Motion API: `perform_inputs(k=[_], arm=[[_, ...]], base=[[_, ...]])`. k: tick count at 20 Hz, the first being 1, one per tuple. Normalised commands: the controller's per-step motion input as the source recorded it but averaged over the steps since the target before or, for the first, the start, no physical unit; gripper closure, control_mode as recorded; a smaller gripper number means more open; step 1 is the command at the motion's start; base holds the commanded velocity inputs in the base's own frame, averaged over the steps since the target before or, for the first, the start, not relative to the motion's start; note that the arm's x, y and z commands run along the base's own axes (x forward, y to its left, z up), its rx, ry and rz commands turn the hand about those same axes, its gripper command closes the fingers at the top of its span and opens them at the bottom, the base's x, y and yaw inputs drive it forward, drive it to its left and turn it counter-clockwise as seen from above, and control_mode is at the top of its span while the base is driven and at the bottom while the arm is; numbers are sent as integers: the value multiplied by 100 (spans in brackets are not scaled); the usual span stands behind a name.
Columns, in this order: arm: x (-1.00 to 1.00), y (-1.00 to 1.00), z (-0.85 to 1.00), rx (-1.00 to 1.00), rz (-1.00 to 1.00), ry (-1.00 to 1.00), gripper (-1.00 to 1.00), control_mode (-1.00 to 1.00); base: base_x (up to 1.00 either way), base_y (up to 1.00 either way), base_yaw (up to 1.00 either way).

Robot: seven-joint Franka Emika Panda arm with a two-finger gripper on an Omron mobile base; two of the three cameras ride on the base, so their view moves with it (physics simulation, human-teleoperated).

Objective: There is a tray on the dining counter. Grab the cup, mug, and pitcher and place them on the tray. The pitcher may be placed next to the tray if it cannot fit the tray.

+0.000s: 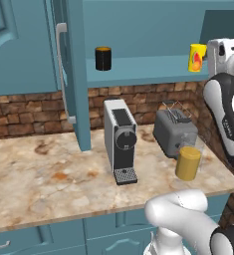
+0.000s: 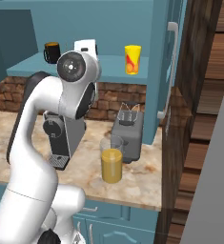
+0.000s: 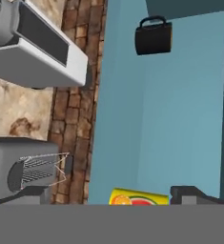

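- Left base view first: reading from the left, we see the mug [image 1: 103, 58] well back on the open cabinet shelf [image 1: 138, 72], then the coffee machine [image 1: 120, 141] and toaster [image 1: 174, 131] on the counter below, the pitcher [image 1: 189, 160] just in front of the toaster, and the cup [image 1: 196, 57] at the shelf's right end.
- We find the gripper [image 3: 180, 199] raised to shelf height, just beside the cup; in the hand view the cup lies at the bottom edge, close by one dark fingertip [image 3: 192, 196].
- We judge the cup the first target: it stands upright, so its long axis runs vertically and a sideways approach suits it.
- Our arm rises steeply from the base, elbow bent, wrist turned toward the shelf.
- Its jaws are spread wide and grasp nothing.
- Tray and dining counter lie elsewhere; all three vessels wait to be moved.
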Motion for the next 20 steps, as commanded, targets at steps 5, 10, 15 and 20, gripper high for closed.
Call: perform_inputs(k=[5,10,15,20], arm=[[44,-25,22,0,0,0,-100,-100],[37,-64,1,0,3,0,-100,-100],[45,-36,0,0,0,0,-100,-100],[54,-20,1,0,0,0,-100,-100]], base=[[0,0,0],[0,0,0],[0,0,0],[0,0,0]])
